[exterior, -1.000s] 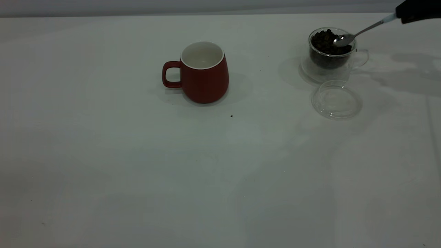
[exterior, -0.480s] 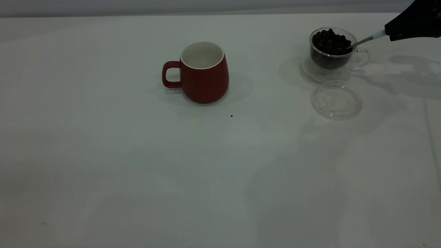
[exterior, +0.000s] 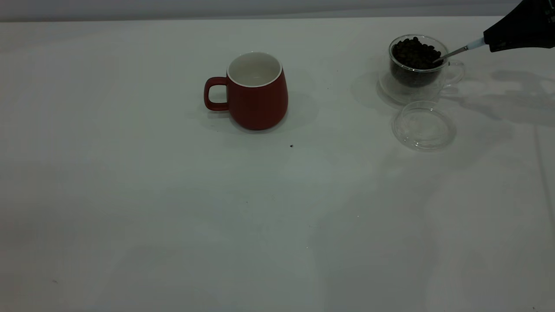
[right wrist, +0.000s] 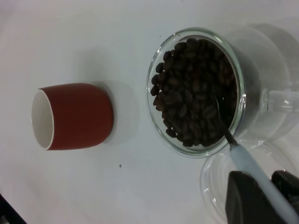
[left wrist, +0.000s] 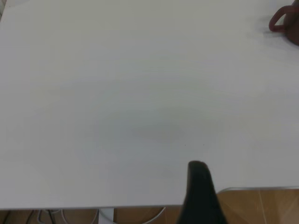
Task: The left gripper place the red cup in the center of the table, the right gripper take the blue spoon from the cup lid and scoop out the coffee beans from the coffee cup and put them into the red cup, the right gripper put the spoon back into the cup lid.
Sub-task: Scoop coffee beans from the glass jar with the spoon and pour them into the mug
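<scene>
The red cup (exterior: pixel 258 97) stands upright mid-table with its handle to the left and its white inside bare; it also shows in the right wrist view (right wrist: pixel 79 115). At the back right, the clear coffee cup (exterior: pixel 418 73) holds a heap of coffee beans (exterior: pixel 415 52). My right gripper (exterior: pixel 498 40) is shut on the pale handle of the blue spoon (exterior: pixel 459 50), just right of the coffee cup. The spoon's (right wrist: pixel 247 161) bowl is buried in the beans (right wrist: pixel 194 93). The cup lid (exterior: pixel 423 126) lies bare in front of the coffee cup. My left gripper (left wrist: pixel 200 186) hovers at the table's edge, far from the red cup (left wrist: pixel 280 21).
The white table (exterior: pixel 173 216) stretches wide around the cups. A tiny dark speck (exterior: pixel 291 146) lies just in front of the red cup. The table's near edge and a wooden floor (left wrist: pixel 261 207) show in the left wrist view.
The right gripper dropped lower and the spoon's bowl, which rested on top of the beans, has sunk into the heap. Over the last half second almost nothing moved.
</scene>
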